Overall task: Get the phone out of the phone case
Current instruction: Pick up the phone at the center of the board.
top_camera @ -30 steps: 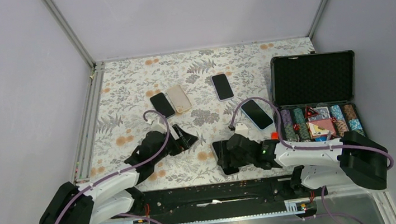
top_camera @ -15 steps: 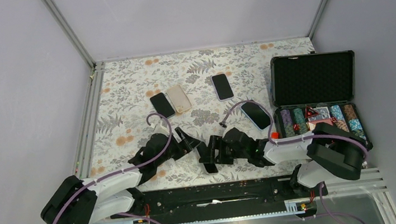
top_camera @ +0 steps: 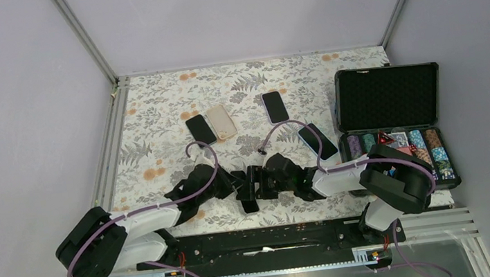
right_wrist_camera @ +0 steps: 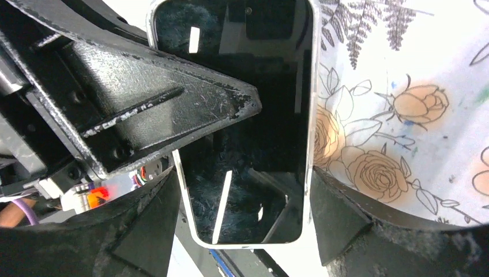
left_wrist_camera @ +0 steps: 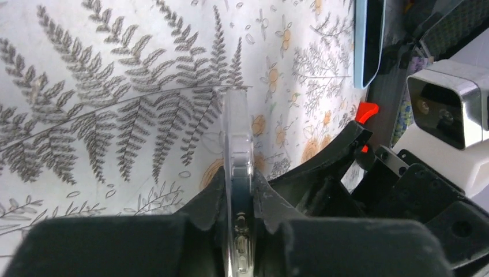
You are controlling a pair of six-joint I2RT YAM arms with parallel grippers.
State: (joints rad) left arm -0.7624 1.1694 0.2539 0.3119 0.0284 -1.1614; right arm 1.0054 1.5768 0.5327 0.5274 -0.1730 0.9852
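Phone: we see the black-screened, silver-rimmed phone (right_wrist_camera: 254,115) held just above the floral tablecloth (top_camera: 156,114) at the near middle of the table, between the two arms.
Case: the clear plastic case (left_wrist_camera: 238,144) shows edge-on in the left wrist view. It looks to be on the phone still, and we cannot tell whether any lip has lifted.
Left gripper: the left gripper (left_wrist_camera: 238,176) is pinched narrow on the cased phone from front to back, with one finger lying across the screen.
Right gripper: the right gripper (right_wrist_camera: 243,182) stands wide and clamps the phone across its long sides.
Risk, pinning: we judge that the right fingers press on the case walls, which would lock case and phone together and stall any peel.
Risk, slip: the cased phone is thin and slick, so the left pinch could slide off.
Risk, drop: if the case releases suddenly, the phone could fall onto the cloth.
Risk, crowding: fingers of both arms overlap, so a twist could knock them together.
Surroundings: a blue-edged phone (top_camera: 317,141) lies near, to the far right. An open black chip case (top_camera: 388,98) sits well apart at the right.
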